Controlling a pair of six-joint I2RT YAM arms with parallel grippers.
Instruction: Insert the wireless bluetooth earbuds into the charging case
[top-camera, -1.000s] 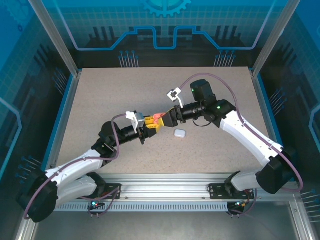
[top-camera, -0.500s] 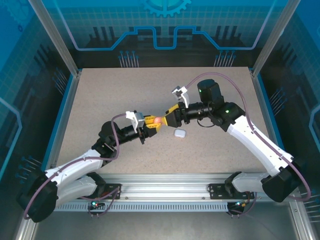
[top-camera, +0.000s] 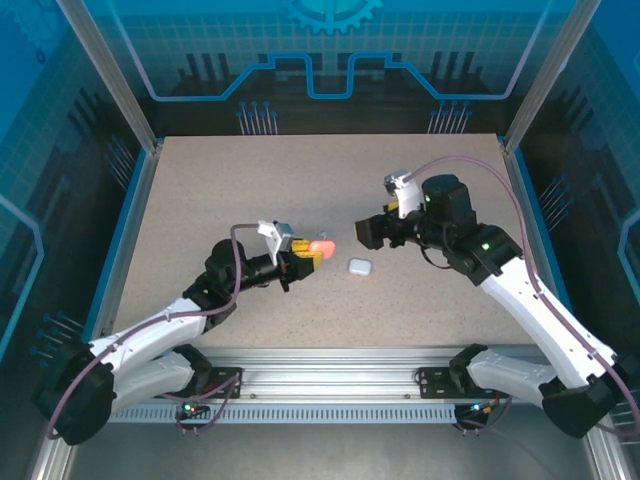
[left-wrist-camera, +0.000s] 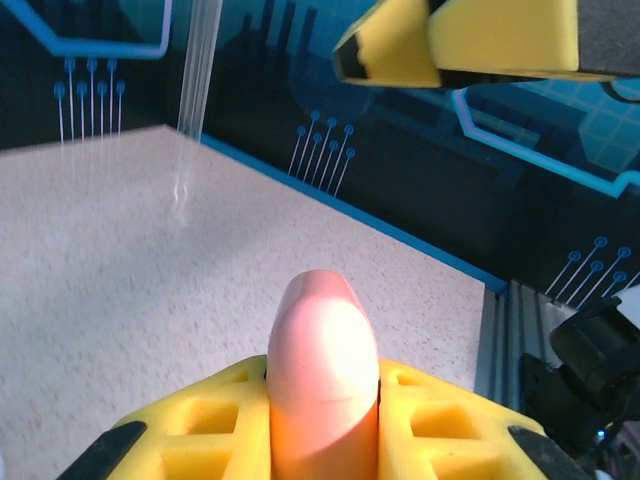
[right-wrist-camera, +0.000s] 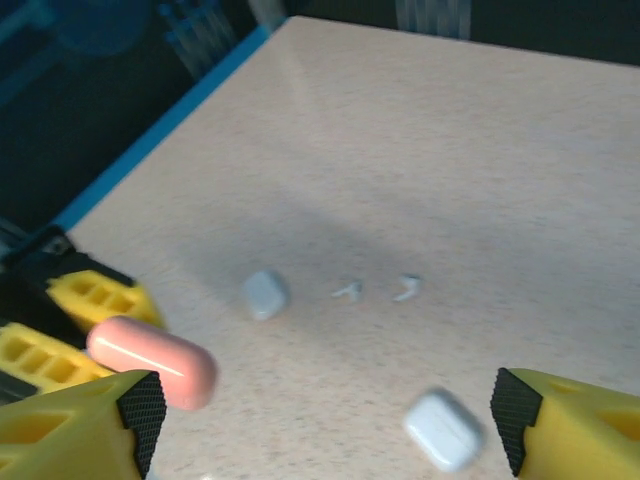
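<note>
Left pincer (top-camera: 308, 253) clenching pink case (left-wrist-camera: 322, 370) above table (top-camera: 200, 200); right pincer (top-camera: 366, 233) hovering released. White earbuds (right-wrist-camera: 348, 291) lying loose on table near white case (right-wrist-camera: 265, 294). Step: handing over pink case; next needing fine pinch.

— What's the desk (top-camera: 220, 180) like?
— Beige, speckled, edged in blue.
— And around it?
— Blue walls (top-camera: 330, 40) printed with circuit lines, metal posts (top-camera: 105, 70) at the corners, a metal rail (top-camera: 330, 362) along the near edge.

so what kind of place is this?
Probably an enclosed lab robot cell: aluminium frame posts, printed blue circuit-pattern walls, and a left arm and right arm bolted to a rail at a speckled table.
</note>
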